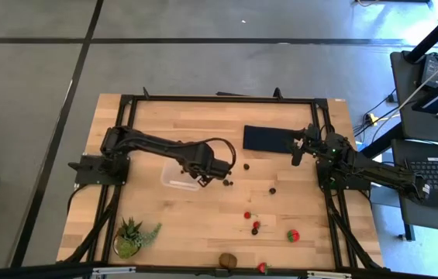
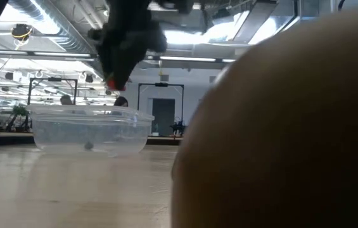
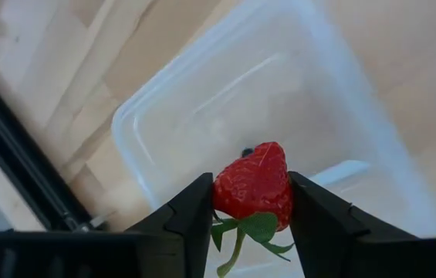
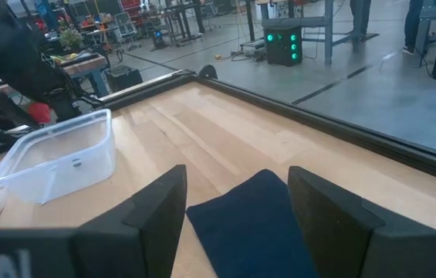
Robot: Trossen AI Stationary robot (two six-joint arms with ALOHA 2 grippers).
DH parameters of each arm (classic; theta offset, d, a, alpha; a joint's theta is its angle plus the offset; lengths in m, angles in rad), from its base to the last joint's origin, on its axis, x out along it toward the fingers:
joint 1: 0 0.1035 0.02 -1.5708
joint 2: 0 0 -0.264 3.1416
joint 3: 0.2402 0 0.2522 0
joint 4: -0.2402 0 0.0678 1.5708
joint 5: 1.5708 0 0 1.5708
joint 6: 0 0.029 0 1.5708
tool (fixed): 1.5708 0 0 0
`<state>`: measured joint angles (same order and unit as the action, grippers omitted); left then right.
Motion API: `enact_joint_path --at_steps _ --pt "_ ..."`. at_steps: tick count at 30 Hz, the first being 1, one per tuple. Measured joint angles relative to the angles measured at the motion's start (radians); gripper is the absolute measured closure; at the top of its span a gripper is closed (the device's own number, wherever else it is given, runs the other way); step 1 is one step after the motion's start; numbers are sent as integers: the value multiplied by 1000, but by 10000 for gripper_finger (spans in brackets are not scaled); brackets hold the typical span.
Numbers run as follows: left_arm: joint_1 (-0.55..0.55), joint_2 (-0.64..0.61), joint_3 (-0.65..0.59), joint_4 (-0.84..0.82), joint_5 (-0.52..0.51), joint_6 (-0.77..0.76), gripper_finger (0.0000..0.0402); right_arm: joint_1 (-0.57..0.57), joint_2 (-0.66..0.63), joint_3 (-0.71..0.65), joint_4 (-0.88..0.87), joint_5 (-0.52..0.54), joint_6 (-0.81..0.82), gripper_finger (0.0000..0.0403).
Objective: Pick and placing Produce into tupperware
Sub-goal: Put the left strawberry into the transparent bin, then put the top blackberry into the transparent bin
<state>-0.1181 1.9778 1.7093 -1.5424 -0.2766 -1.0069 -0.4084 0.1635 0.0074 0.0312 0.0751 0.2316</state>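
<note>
My left gripper (image 3: 252, 202) is shut on a red strawberry (image 3: 255, 184) with a green top. It hangs over the clear tupperware (image 1: 178, 175), near that container's right wall. In the low view the strawberry (image 2: 112, 83) shows above the tupperware (image 2: 90, 130). A tiny dark berry (image 3: 246, 152) lies on the tupperware's floor. More produce lies on the wood: dark berries (image 1: 246, 166), strawberries (image 1: 292, 235) and a brown kiwi (image 1: 228, 260). My right gripper (image 4: 237, 193) waits open over a flat dark blue rectangle (image 4: 256, 220) at the table's far right. My left gripper pinches the strawberry by its two opposite sides (image 3: 222, 193) between its two fingers. The fingers point steeply down from above. The fruit's green top faces back toward the gripper and its red tip points away. It is lifted clear, above the tupperware's inside.
A spiky green potted plant (image 1: 133, 236) stands at the near left corner. The kiwi (image 2: 293, 126) fills the low view's right half. A black metal frame (image 1: 219, 99) runs along the table's edges. Bare wood lies between the tupperware and the scattered fruit.
</note>
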Motion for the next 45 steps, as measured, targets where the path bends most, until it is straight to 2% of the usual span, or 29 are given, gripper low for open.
enact_joint_path --at_steps 6,10,15,27,32,38,45 --pt "6 0 -131 35 21 -1 261 0 0 0 -3 -26 0 175" --pt "16 0 -175 96 29 11 261 1 0 0 -6 -51 2 175" --pt "24 0 -180 134 -4 47 261 0 0 0 -10 -54 3 175" --pt "5 0 -180 126 -70 18 235 0 0 0 -10 -54 25 175" --pt "-4 0 -180 126 -60 53 241 0 0 0 -10 -54 25 175" --pt "-22 0 -180 125 -45 20 246 0 0 0 -10 -54 25 175" --pt "-22 -1 -180 125 -16 36 237 0 0 0 -9 -54 25 175"
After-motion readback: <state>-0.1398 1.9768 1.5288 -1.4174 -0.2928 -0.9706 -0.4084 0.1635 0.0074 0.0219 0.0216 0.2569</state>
